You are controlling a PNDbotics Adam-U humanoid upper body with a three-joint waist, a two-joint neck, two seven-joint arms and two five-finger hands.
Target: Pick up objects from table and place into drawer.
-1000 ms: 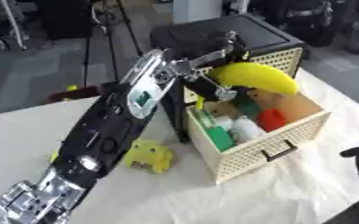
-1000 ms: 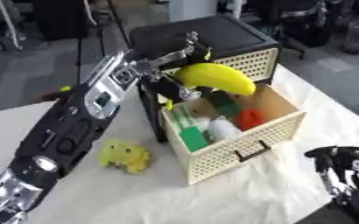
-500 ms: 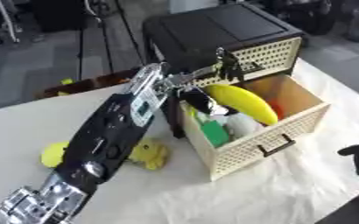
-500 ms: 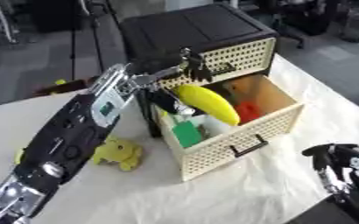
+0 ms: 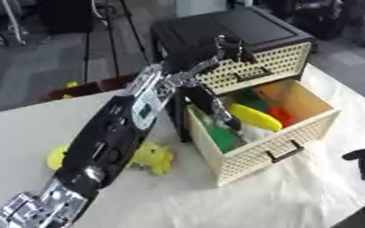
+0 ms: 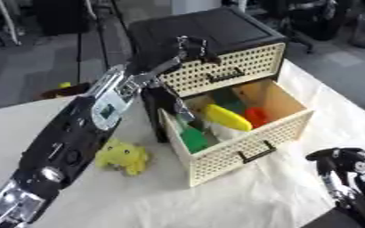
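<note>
The yellow banana (image 5: 253, 117) lies inside the open cream lattice drawer (image 5: 263, 151), among a green item (image 5: 216, 134), a red item (image 5: 284, 116) and something white. My left arm reaches from the lower left over the table. My left hand (image 5: 226, 46) is above the drawer, against the black cabinet's upper lattice front, fingers relaxed and holding nothing. A yellow soft toy (image 6: 123, 156) lies on the table to the left of the drawer. My right hand (image 6: 340, 164) rests open at the lower right.
The black cabinet (image 5: 225, 24) stands at the table's far edge with a second, closed lattice drawer (image 6: 232, 71) above the open one. Another yellow shape (image 5: 56, 156) shows behind my left arm. A white cloth (image 5: 216, 200) covers the table. Office clutter lies beyond.
The banana was in my left hand over the drawer; now it lies in the drawer and the hand has opened and is empty. The camera has tilted, shifting the whole picture.
</note>
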